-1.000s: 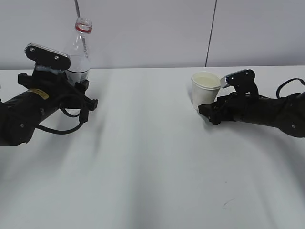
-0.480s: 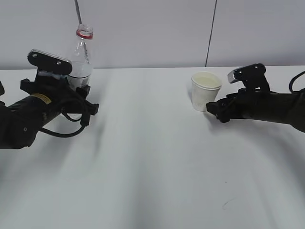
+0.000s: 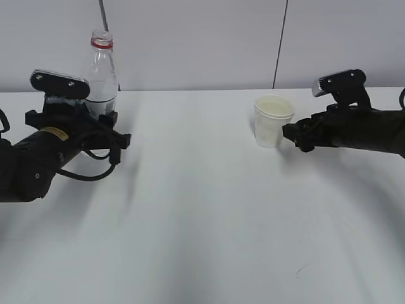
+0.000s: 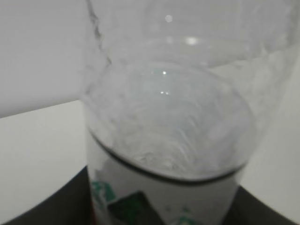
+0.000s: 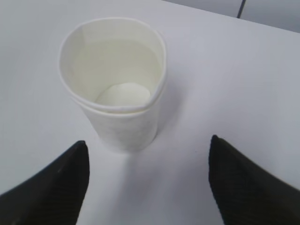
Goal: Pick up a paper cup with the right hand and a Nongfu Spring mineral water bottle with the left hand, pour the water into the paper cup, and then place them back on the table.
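Observation:
The Nongfu Spring mineral water bottle [image 3: 101,73] stands upright at the far left of the table [image 3: 202,215], uncapped, with its red neck ring on top. My left gripper [image 3: 105,118] is shut round its lower half. In the left wrist view the bottle [image 4: 168,117] fills the frame between two dark fingers [image 4: 42,206]. The paper cup [image 3: 273,121] stands upright on the table at right, free. My right gripper [image 3: 292,134] is open just right of it, not touching. In the right wrist view the cup [image 5: 115,89] stands ahead of the gripper [image 5: 147,140] with its spread fingertips [image 5: 70,168].
A grey wall runs close behind the table's far edge, with a thin dark cable [image 3: 279,44] hanging down it behind the cup. A black cable loops under my left arm [image 3: 82,171]. Bare white tabletop lies between the arms.
The bottle has gone from tilted to upright in my left gripper. My right gripper has drawn back to the right; the cup stays put.

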Motion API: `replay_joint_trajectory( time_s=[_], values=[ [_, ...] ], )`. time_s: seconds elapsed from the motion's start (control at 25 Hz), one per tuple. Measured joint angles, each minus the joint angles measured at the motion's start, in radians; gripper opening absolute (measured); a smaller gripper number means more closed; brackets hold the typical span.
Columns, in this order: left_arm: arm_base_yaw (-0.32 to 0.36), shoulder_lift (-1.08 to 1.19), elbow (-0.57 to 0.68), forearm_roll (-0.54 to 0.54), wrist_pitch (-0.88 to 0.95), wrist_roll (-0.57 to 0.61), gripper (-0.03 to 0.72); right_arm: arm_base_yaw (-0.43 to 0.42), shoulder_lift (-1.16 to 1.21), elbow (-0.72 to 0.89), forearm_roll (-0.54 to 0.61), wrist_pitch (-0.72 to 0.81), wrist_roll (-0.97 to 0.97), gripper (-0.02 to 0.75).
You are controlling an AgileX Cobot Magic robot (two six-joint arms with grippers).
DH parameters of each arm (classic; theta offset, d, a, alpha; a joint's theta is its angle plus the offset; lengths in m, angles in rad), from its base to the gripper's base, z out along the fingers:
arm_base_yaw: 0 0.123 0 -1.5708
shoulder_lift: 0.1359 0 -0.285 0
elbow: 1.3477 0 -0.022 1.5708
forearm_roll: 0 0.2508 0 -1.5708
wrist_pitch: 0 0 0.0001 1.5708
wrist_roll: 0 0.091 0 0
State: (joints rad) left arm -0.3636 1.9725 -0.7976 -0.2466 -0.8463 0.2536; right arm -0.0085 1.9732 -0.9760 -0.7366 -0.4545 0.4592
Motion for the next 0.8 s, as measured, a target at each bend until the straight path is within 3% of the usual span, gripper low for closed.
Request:
replay_joint_trajectory(
  time_s=[0.44,0.8],
  values=[
    [0.000,0.037,-0.004,-0.005,-0.107,-0.086,0.367,-0.002,-0.100,0.002,0.000,0.101,0.030,0.592],
    [0.000,0.135,-0.093,-0.003,-0.128,-0.100,0.367,-0.002,-0.144,0.002,0.004,0.142,0.040,0.591]
  ],
)
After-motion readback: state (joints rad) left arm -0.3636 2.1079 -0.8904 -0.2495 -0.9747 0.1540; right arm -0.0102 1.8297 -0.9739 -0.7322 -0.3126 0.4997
